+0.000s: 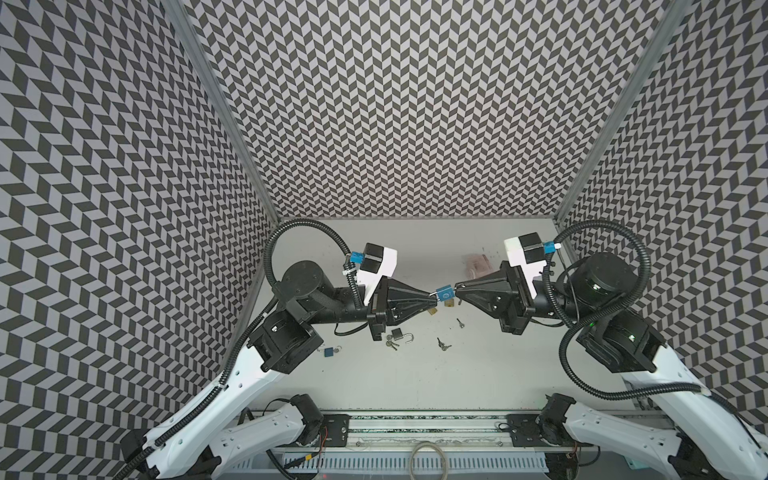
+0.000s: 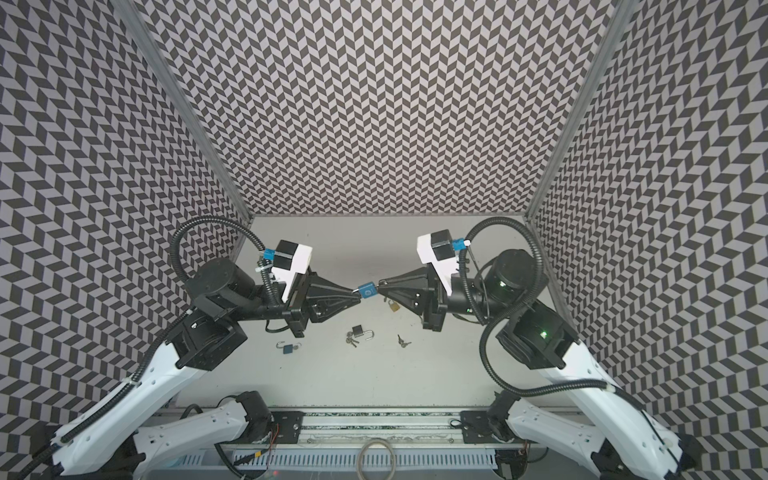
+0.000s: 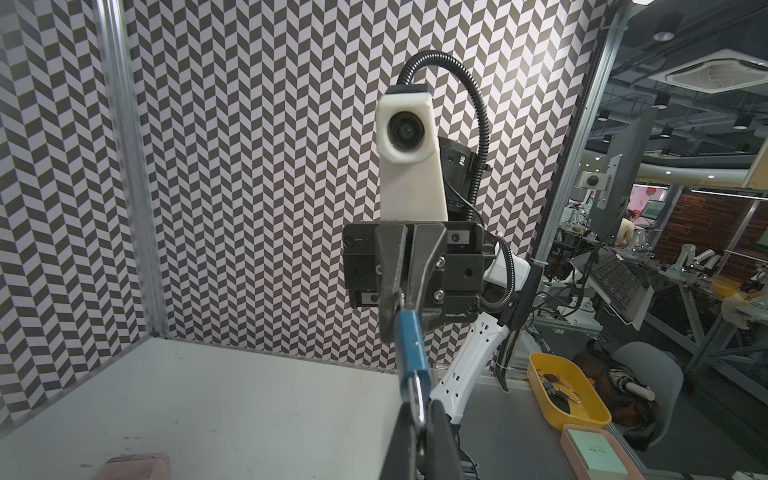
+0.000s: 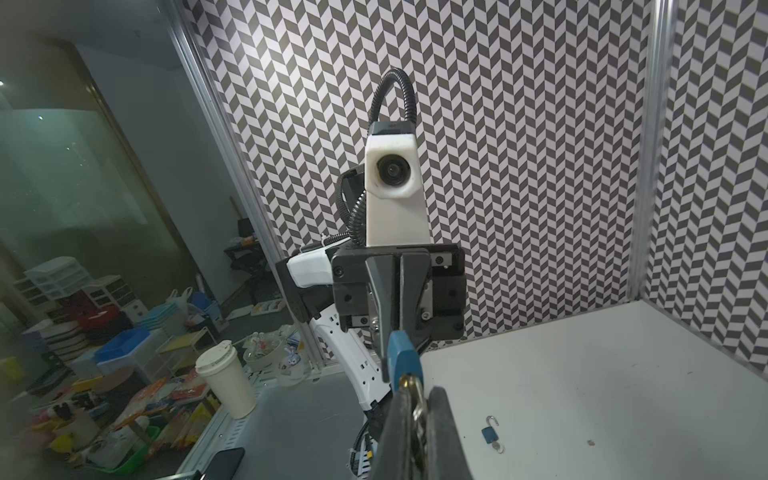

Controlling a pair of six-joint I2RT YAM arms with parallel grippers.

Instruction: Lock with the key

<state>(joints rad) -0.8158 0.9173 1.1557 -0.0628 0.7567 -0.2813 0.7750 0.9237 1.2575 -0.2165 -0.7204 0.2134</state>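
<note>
A blue padlock (image 1: 444,293) (image 2: 368,289) hangs in mid-air above the table's middle, between my two grippers. My left gripper (image 1: 432,295) (image 2: 355,291) (image 3: 419,419) is shut on its silver shackle (image 3: 415,397); the blue body (image 3: 409,345) sticks out beyond the fingertips. From the opposite side my right gripper (image 1: 457,286) (image 2: 380,284) (image 4: 417,411) is shut on the key (image 4: 415,401), which sits at the bottom end of the padlock (image 4: 401,357). How far the key is in the keyhole is hidden by the fingers.
On the table below lie a brass padlock (image 2: 394,306), an open black padlock with keys (image 1: 399,334) (image 2: 358,331), a small open blue padlock (image 1: 330,352) (image 4: 489,434), loose keys (image 1: 441,344) and a single key (image 1: 460,323). A pink object (image 1: 478,266) sits near the back wall.
</note>
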